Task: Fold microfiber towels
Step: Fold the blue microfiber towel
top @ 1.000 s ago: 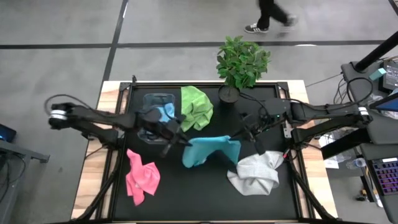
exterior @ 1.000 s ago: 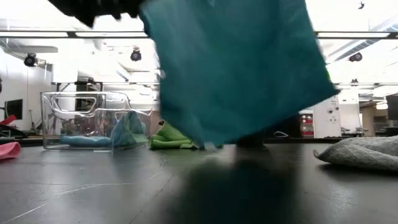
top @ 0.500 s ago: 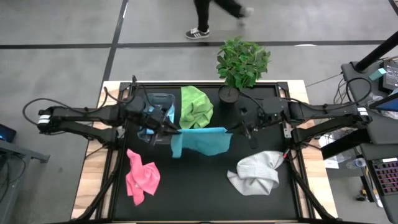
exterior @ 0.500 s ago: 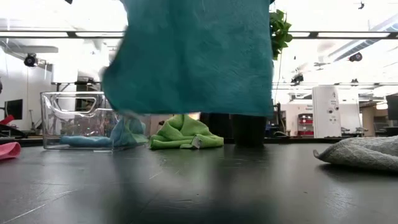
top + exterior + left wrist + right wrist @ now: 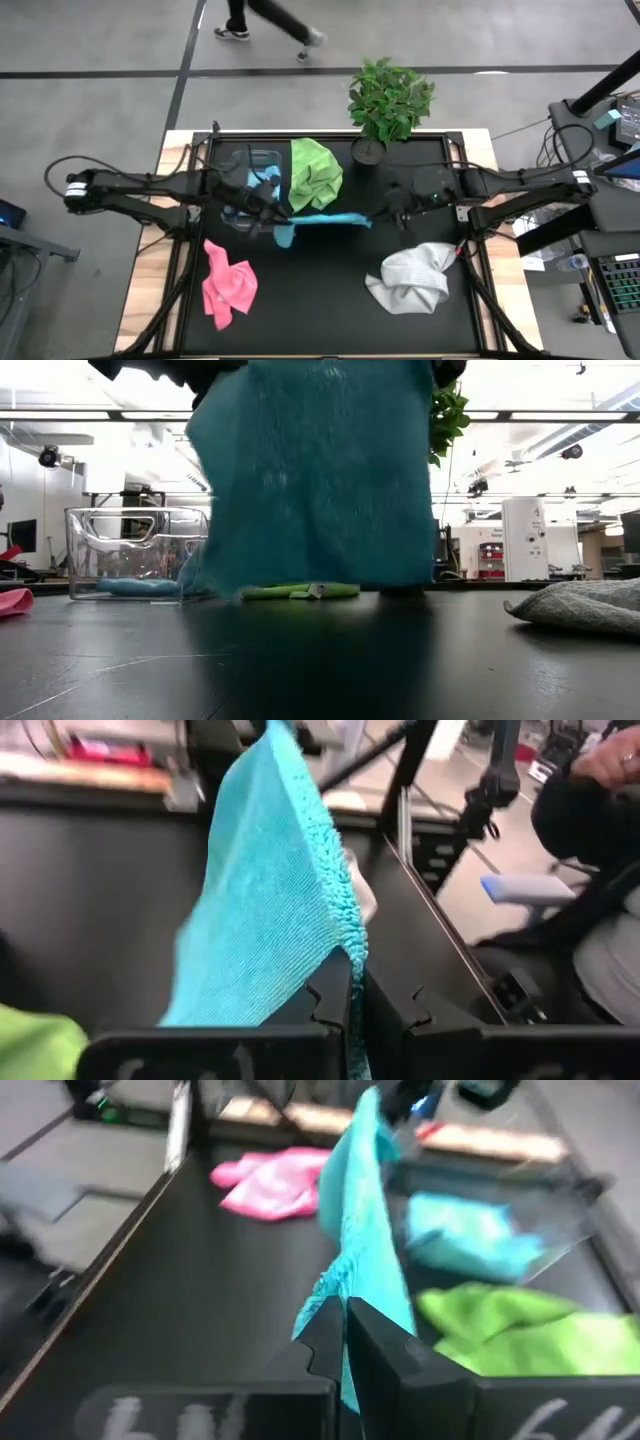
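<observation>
From above, the blue towel [image 5: 322, 219] is seen edge-on as a thin strip stretched over the middle of the black table [image 5: 320, 310], so its face is hidden; one corner is pinched in the closed left gripper [image 5: 271, 214], the other in the closed right gripper [image 5: 383, 213]. A second blue towel [image 5: 262, 184] lies in the clear bin [image 5: 243, 160] at the far left, partly covered by the left arm. A green towel [image 5: 316, 172] lies just right of the bin, a pink towel [image 5: 227, 284] near left, a grey-white towel [image 5: 413, 278] near right, and a potted plant [image 5: 388, 103] stands at the far edge. On the grey floor beyond, only a person's legs [image 5: 268, 18] are shown, cut off by the frame. In the low view the hanging towel fills the middle and hides most of the green towel and the plant; its lower edge appears at or just above the table, though contact cannot be told. The bin at the left is seen with blue cloth inside, before a bright workshop room. In the left wrist view the towel's edge is clamped between the two fingers [image 5: 336, 1002]. In the right wrist view, which is blurred, the towel is likewise clamped, with the pink, blue and green towels beyond.
</observation>
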Motion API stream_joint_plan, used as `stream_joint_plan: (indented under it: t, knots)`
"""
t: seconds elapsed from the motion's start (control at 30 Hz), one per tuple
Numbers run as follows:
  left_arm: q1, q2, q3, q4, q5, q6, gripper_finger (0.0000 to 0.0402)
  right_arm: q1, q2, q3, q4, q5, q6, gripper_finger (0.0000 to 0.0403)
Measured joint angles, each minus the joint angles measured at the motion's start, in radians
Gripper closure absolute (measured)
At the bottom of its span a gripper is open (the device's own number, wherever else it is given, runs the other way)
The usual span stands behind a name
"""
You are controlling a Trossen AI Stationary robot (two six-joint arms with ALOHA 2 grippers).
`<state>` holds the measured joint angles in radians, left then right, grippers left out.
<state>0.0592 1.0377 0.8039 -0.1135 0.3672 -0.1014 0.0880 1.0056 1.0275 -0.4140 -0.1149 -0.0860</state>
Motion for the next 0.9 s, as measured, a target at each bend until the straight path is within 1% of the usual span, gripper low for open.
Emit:
stream_joint_plan:
  t: [0.1, 0.27, 0.43, 0.53, 0.6, 0.7, 0.9]
  knots:
    - [-0.047, 0.058, -0.006, 0.018, 0.001, -0.024, 0.0402, 0.052, 0.022, -0.002, -0.051, -0.001, 0.047, 0.0395]
    - [-0.127, 0.149, 0.023, 0.025, 0.003, -0.025, 0.0402, 0.132, 0.058, -0.008, -0.046, 0.001, 0.095, 0.0395]
    - [-0.133, 0.200, 0.065, 0.029, -0.009, -0.102, 0.0402, 0.141, 0.090, -0.015, 0.036, 0.071, 0.187, 0.0395]
    - [-0.133, 0.227, 0.069, 0.026, -0.043, -0.143, 0.0402, 0.142, 0.152, -0.041, 0.080, 0.073, 0.225, 0.0387]
    - [-0.134, 0.249, 0.069, 0.027, -0.092, -0.188, 0.0402, 0.144, 0.210, -0.062, 0.117, 0.071, 0.255, 0.0373]
    - [-0.133, 0.278, 0.067, 0.023, -0.136, -0.249, 0.0402, 0.152, 0.305, -0.089, 0.217, 0.064, 0.283, 0.0336]
    - [-0.145, 0.305, 0.063, 0.021, -0.137, -0.268, 0.0401, 0.154, 0.490, -0.097, 0.329, 0.063, 0.348, 0.0235]
